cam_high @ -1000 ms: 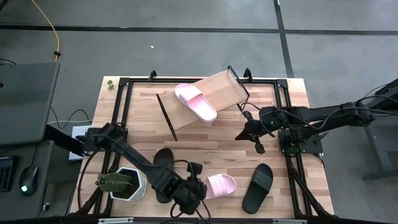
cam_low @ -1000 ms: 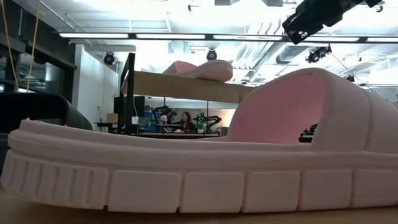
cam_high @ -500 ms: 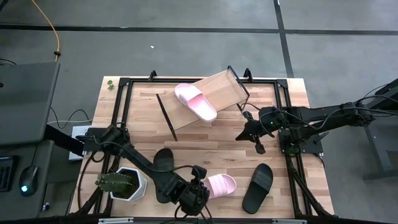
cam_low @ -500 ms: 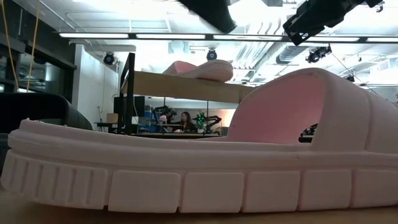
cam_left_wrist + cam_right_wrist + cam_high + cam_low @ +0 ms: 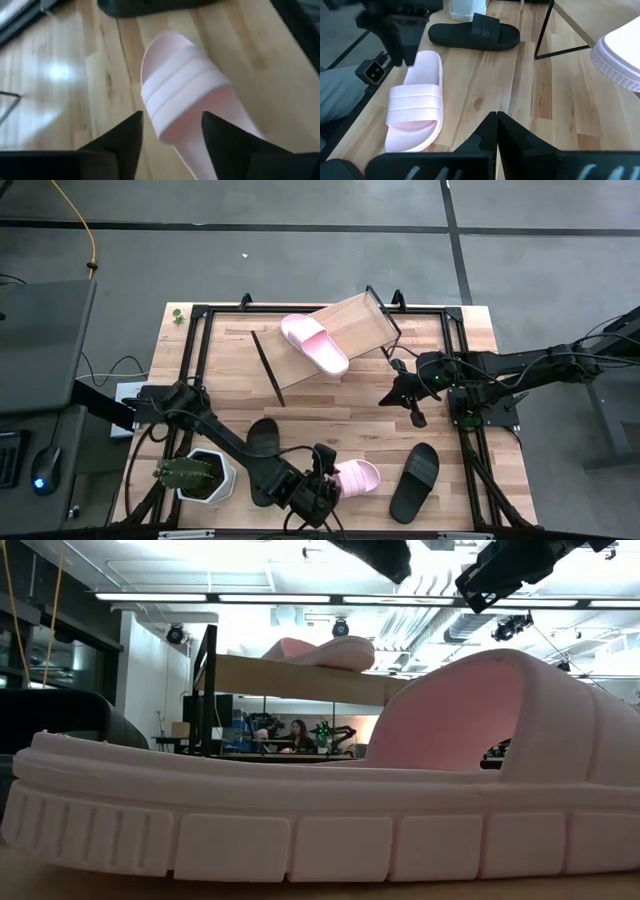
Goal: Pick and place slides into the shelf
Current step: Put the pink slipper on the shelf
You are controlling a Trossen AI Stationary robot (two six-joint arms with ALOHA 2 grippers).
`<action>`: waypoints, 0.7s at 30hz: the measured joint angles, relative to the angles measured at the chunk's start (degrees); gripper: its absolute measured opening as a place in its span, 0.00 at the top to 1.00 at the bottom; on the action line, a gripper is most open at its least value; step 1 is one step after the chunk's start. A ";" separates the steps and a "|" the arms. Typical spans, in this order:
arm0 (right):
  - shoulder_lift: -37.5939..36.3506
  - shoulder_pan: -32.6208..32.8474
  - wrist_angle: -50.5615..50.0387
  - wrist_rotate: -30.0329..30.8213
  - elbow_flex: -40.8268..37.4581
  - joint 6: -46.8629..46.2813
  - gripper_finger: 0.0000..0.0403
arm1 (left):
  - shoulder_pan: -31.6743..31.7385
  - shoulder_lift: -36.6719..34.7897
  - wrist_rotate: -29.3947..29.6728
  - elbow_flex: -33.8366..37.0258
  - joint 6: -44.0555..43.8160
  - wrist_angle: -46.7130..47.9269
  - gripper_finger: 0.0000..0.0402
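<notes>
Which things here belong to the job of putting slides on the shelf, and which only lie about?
Belong to the job:
pink slide on the shelf
pink slide at the near edge, under the open left gripper
black slide beside it
black slide by the pot
shelf

Lying about:
potted cactus

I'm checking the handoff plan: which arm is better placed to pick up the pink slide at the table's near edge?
Left. The left hand is open and is above the pink slide, while the right hand is shut and sits mid-table, well away from it.
</notes>
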State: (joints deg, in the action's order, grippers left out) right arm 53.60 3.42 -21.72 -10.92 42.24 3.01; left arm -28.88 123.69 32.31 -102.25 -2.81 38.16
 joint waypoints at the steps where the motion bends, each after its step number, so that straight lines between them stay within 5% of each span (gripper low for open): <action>1: 0.00 0.00 -0.08 0.00 0.00 0.00 1.00 | 0.00 0.49 0.85 0.08 0.99 0.20 0.49; 8: 0.02 -0.01 -0.81 0.04 0.00 0.34 1.00 | -0.02 2.57 1.83 0.12 3.08 -0.87 0.44; 21: 0.02 0.00 -0.86 0.04 0.00 0.44 1.00 | 0.44 3.35 2.06 0.12 5.65 -5.43 0.51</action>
State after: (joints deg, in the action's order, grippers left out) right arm 53.63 3.42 -22.58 -10.87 42.24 3.44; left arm -28.45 127.04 34.37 -102.13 2.83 32.73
